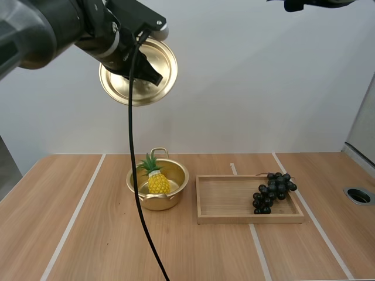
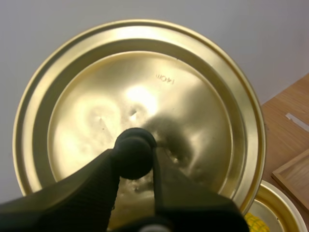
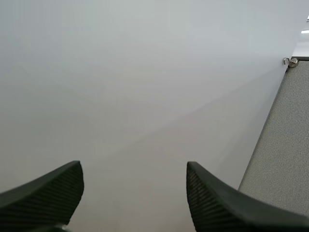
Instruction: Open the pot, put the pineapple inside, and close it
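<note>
Lid (image 1: 167, 61), high view: golden, up in the air well above the table (image 1: 88, 234), tilted so that its broad face turns toward the camera, with the left gripper (image 1: 147, 71) across its middle.
Left gripper, high view: dark fingers lie over the lid's centre; from this side I cannot tell how they close.
Pot, high view: the pot (image 1: 161, 202) stands uncovered on the table, just beside the wooden tray (image 1: 222, 218).
Pineapple, high view: the pineapple (image 1: 157, 182) sits inside the pot, yellow body down and green crown up above the rim.
Tray, high view: a bunch of grapes (image 1: 272, 190) lies in it at the end away from the pot.
Right arm, high view: a dark part of the right arm (image 1: 304, 4) shows at the upper edge, high over the table.
Left gripper, left wrist view: both fingers (image 2: 72, 198) pinch the black knob (image 2: 134, 153) at the lid's middle, one on each side of it.
Lid, left wrist view: shiny, with raised rings around the knob and a small stamped mark.
Pot, left wrist view: part of its rim shows beyond the lid's edge, with a bit of yellow pineapple inside; a corner of the wooden tray lies near it on the table.
Right arm's end, right wrist view: the right gripper (image 3: 133, 169) has its two fingers spread wide apart, ribbed inner faces turned to each other.
</note>
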Tool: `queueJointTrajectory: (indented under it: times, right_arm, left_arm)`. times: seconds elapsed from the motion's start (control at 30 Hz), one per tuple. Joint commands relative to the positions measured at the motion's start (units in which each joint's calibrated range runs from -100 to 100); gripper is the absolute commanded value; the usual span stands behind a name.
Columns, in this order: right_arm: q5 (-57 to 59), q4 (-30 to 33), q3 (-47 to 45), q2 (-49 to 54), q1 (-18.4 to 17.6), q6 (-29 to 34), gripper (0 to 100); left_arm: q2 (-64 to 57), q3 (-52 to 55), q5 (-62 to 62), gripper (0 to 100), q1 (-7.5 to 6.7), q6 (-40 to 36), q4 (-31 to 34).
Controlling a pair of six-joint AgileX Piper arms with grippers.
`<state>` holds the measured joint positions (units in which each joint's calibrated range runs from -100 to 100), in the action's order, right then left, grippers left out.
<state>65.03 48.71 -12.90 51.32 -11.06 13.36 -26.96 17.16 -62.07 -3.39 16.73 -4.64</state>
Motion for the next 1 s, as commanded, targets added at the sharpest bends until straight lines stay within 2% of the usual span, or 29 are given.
queueJointTrajectory:
  times: [0.0,0.4,0.73,0.97]
  right_arm:
    - [0.4,0.3,0.3,0.8,0.3,-0.3,100]
    - [0.4,0.3,0.3,0.8,0.3,-0.3,100]
    - [0.4,0.3,0.3,0.8,0.3,-0.3,100]
    - [0.4,0.3,0.3,0.8,0.3,-0.3,100]
  left_arm:
    - [-0.2,3.4,4.0,0,-0.14,3.4,-4.0]
    - [9.0,4.9,1.9,0,-0.14,6.6,-4.9]
    - [21.7,4.9,-14.5,0,-0.14,12.9,-5.0]
    - [26.5,4.0,-17.6,0,-0.14,14.1,-5.0]
